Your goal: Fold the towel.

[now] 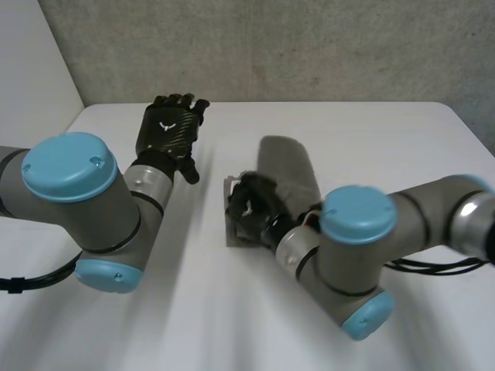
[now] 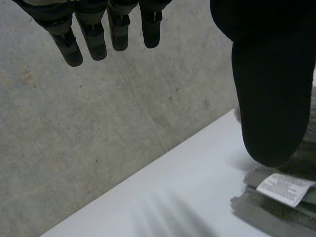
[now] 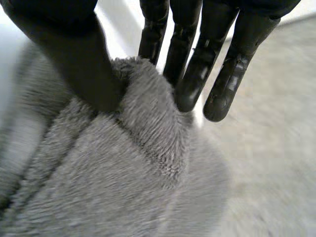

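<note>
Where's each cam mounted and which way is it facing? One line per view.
Head: between and behind the arms, looking down at the table; both arms, left hand, right hand on the towel.
Left wrist: along its open hand's palm toward the grey wall; own fingers, thumb.
Right wrist: along its palm onto towel pinched between thumb and fingers.
Shared: all three show the towel; its white label sits by the left thumb.
</note>
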`<state>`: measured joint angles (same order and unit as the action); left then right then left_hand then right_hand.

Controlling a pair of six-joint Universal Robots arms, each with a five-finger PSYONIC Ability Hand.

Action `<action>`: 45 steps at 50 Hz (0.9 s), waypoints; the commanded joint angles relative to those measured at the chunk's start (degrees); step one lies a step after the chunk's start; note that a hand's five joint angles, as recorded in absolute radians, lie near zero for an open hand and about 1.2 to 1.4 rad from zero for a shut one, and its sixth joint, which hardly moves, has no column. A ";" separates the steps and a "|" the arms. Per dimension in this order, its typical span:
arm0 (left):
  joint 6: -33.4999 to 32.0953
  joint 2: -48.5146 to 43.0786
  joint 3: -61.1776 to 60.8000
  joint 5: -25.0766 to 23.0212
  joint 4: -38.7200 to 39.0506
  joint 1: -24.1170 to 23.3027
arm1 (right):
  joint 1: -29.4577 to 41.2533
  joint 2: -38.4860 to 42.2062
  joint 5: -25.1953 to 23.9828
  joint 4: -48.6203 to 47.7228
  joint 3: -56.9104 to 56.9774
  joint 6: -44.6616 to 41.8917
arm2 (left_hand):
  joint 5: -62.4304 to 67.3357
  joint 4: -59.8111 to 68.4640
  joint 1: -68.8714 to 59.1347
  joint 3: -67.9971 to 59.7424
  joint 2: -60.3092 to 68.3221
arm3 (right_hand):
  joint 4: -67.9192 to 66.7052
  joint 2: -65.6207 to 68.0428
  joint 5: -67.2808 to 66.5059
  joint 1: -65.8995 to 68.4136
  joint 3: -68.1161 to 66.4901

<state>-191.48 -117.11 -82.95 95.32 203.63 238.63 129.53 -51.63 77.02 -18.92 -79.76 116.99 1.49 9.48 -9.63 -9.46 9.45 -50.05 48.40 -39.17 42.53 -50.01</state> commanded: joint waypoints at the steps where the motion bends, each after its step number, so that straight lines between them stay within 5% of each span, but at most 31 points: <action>1: 0.85 -1.54 3.13 -0.22 1.59 -1.93 | -8.75 -12.52 1.20 -7.26 -8.21 25.07 | -1.27 0.74 -0.59 -0.75 0.76 | 40.05 -38.40 39.17 -32.53 40.01; 5: 2.69 -4.61 6.65 -0.13 2.56 -3.34 | -12.71 -15.43 1.21 -4.31 -8.22 41.52 | -0.77 1.24 -1.09 -1.25 1.26 | 40.05 -38.40 39.17 -32.53 40.01; 10: 4.10 -7.78 10.51 0.04 2.30 -4.74 | -17.11 -15.52 0.59 3.95 -5.77 50.25 | -0.60 1.41 -1.26 -1.43 1.43 | 40.05 -38.40 39.17 -32.53 40.01; 27: 4.19 -8.49 5.34 0.05 1.95 -6.16 | -17.82 -12.44 0.68 8.55 -5.14 47.90 | -1.10 0.91 -0.76 -0.92 0.93 | 40.05 -38.40 39.17 -32.53 40.01; 45: 4.36 -6.03 1.04 0.13 1.95 -5.37 | -15.10 -6.57 2.96 6.17 1.61 47.45 | -1.10 0.91 -0.76 -0.92 0.93 | 17.45 -15.80 16.57 -9.93 17.41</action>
<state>-187.18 -124.47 -81.12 95.46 205.58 232.79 112.67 -61.34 78.57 -12.60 -82.13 163.16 1.49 9.48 -9.63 -9.47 9.45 -27.10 27.12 -17.72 26.71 -27.32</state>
